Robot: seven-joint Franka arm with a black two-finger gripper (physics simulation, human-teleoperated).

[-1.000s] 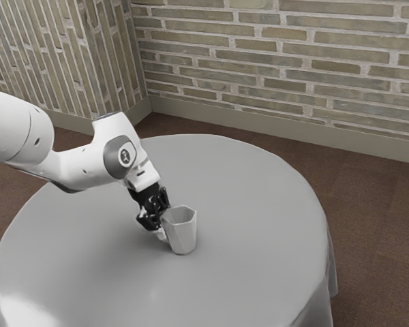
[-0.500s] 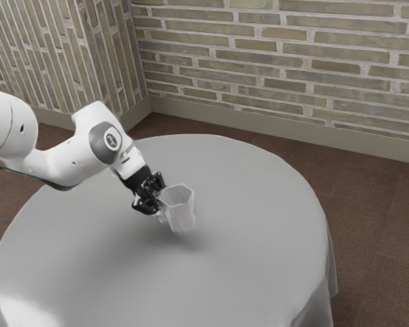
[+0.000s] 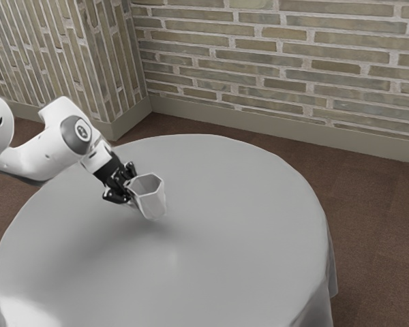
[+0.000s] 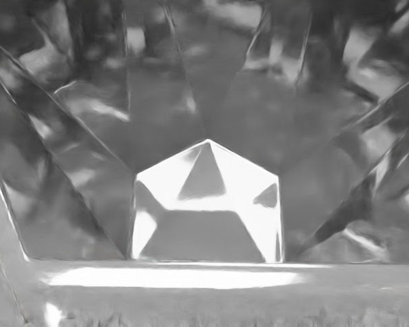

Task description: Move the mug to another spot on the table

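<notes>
Side camera overlooks table (image 3: pixel 259 231); wrist camera hugs mug (image 4: pixel 204 122).

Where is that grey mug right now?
In the exterior view the mug hangs tilted in the gripper, over the part of the table toward the exterior view's left.

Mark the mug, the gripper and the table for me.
mug (image 3: pixel 150 197): exterior view, faceted outer wall.
gripper (image 3: pixel 126 193): exterior view, between its fingertips.
table (image 3: pixel 245 225): exterior view, bare grey top.
</notes>
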